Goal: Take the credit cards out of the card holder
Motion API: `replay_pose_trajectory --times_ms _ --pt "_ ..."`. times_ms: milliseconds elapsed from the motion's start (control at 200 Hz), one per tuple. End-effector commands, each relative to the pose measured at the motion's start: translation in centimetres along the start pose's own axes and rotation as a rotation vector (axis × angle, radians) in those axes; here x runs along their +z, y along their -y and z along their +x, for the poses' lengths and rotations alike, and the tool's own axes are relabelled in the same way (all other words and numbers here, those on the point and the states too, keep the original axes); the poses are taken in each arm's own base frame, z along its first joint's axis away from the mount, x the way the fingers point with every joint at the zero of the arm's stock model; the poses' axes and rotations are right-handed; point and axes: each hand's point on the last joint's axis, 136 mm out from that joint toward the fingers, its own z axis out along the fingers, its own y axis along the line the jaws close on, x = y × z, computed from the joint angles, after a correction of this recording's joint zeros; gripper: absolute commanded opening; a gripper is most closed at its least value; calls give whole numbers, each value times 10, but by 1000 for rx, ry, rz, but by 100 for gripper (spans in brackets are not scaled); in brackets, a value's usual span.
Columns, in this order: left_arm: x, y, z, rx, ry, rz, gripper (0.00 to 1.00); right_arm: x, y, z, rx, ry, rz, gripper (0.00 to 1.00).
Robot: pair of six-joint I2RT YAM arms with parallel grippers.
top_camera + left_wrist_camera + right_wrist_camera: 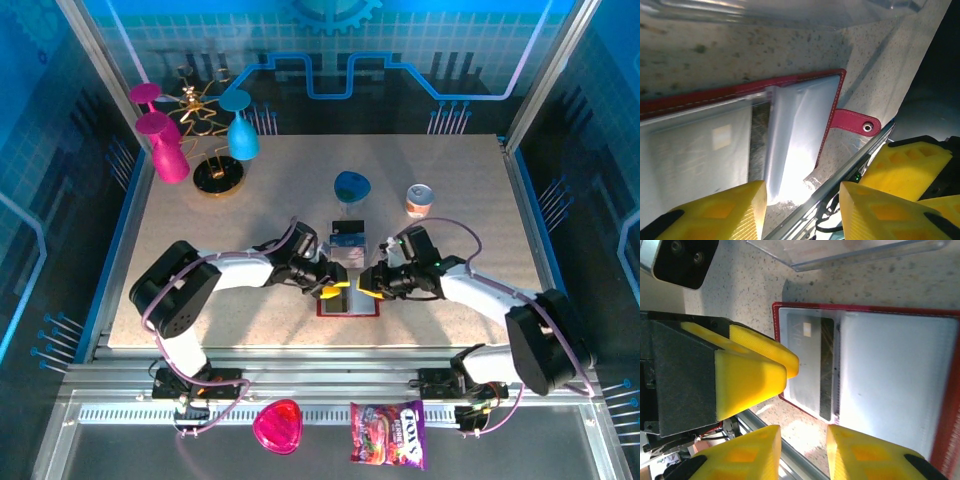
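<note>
The red card holder point(349, 306) lies open and flat on the table point(260, 210), at the middle of the near edge. Its pale pockets face up. Its little strap point(855, 121) sticks out on the right side.

One card point(809, 365) is still inside. It sits in a pocket on the holder's left side, toward the table's left edge. You can see its small square chip and a dark stripe through the pocket. The other side looks empty. But that pocket is shiny and white with glare, so I cannot be sure.

Just past the holder, toward the far edge, stands a clear tray point(334, 246). Something blue and dark point(349, 237) lies in it. These may be cards already taken out, though they look too small from above to be certain.

The left jaws hang over the holder's left side. They are parted, with nothing pinched between them. A pale pocket flap point(795, 140) reaches down close to one yellow finger point(715, 212). The right jaws hang over the holder's right side, close beside the left ones. They are parted too and hold nothing.

So the job looks partly done. At least one card is left to pull out. I think the next move is to press the holder down with one pair of jaws and slide that card out with the other.
</note>
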Motion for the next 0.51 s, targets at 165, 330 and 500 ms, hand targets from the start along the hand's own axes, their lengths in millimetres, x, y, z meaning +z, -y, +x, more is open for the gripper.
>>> replay_pose_trajectory --times_ms 165,330,500 --pt "-21 -20 -1 27 57 -64 36 26 -18 -1 -27 -47 -10 29" --pt "-23 -32 2 17 62 -85 28 40 -18 1 -24 -78 -3 28" --pt "-22 -41 3 6 61 -95 23 50 -16 4 -19 -105 5 27"
